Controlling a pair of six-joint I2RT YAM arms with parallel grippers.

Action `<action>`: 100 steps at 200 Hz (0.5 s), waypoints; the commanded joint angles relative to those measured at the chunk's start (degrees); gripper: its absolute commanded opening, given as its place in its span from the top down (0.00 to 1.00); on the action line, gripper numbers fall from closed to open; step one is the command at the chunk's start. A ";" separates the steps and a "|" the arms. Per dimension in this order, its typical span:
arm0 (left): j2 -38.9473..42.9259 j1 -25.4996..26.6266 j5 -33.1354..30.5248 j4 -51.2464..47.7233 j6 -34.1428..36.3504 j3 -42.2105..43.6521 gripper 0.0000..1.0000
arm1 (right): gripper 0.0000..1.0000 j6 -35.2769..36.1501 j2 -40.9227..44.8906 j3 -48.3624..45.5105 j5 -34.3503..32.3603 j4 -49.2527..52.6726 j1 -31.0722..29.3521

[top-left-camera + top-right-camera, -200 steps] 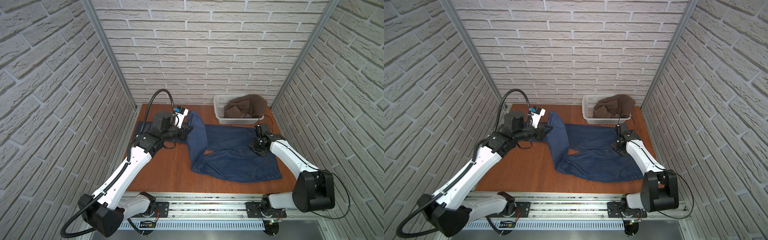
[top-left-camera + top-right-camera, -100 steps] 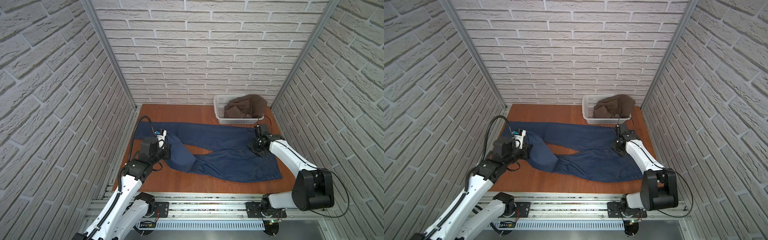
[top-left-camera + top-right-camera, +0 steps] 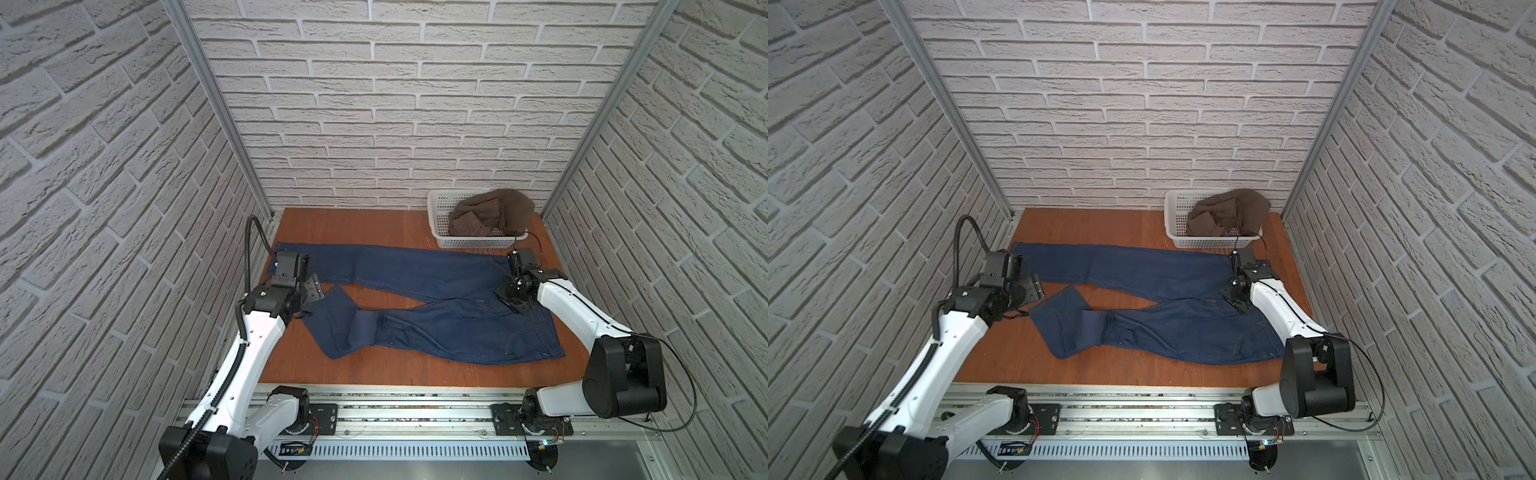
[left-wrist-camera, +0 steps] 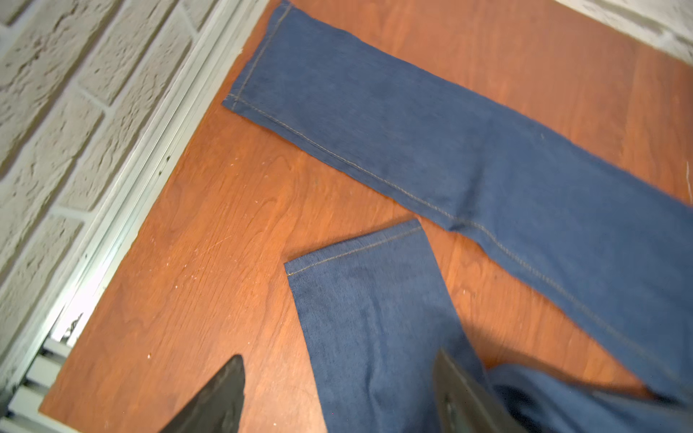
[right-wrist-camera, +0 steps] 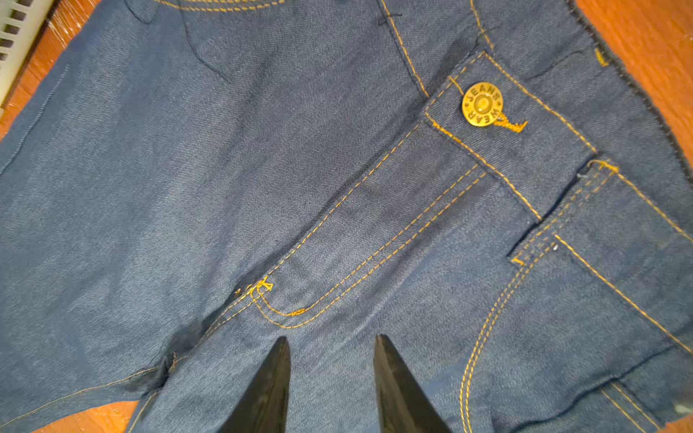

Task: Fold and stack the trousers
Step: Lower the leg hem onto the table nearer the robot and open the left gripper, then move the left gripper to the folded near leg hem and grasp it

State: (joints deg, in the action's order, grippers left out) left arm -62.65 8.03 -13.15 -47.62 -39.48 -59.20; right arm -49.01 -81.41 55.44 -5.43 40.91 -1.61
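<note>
The table (image 3: 357, 220) carries the trousers (image 3: 440, 307), waist at right, legs reaching left
The near leg (image 3: 343, 326), doubled back, may bunch if the left gripper (image 4: 337, 356), wide and empty over it, snags one layer only; the right gripper (image 5: 330, 339), jaws narrowly parted below the fly (image 5: 375, 232), pinches nothing visible. The far cuff (image 4: 258, 63) sits near the left rail (image 4: 157, 123); bare wood lies in front
</note>
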 commanded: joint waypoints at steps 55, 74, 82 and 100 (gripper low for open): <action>-19.48 2.79 5.71 -5.49 -33.38 -6.98 0.28 | 0.61 0.76 -1.53 -0.65 1.50 -2.48 0.24; -26.96 4.51 2.99 -10.81 -38.09 -12.97 0.25 | 0.61 1.05 -1.83 -0.51 1.51 -2.56 0.28; -29.96 4.66 2.86 -12.62 -39.54 -15.39 0.25 | 0.61 1.02 -1.98 -0.44 1.54 -2.73 0.23; -36.89 5.09 2.80 -15.88 -41.25 -20.83 0.24 | 0.61 1.11 -2.18 -0.66 1.88 -2.98 0.24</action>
State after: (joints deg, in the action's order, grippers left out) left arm -93.23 12.51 -8.19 -55.68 -73.76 -74.15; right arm -48.75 -83.26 55.05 -3.88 39.31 -1.61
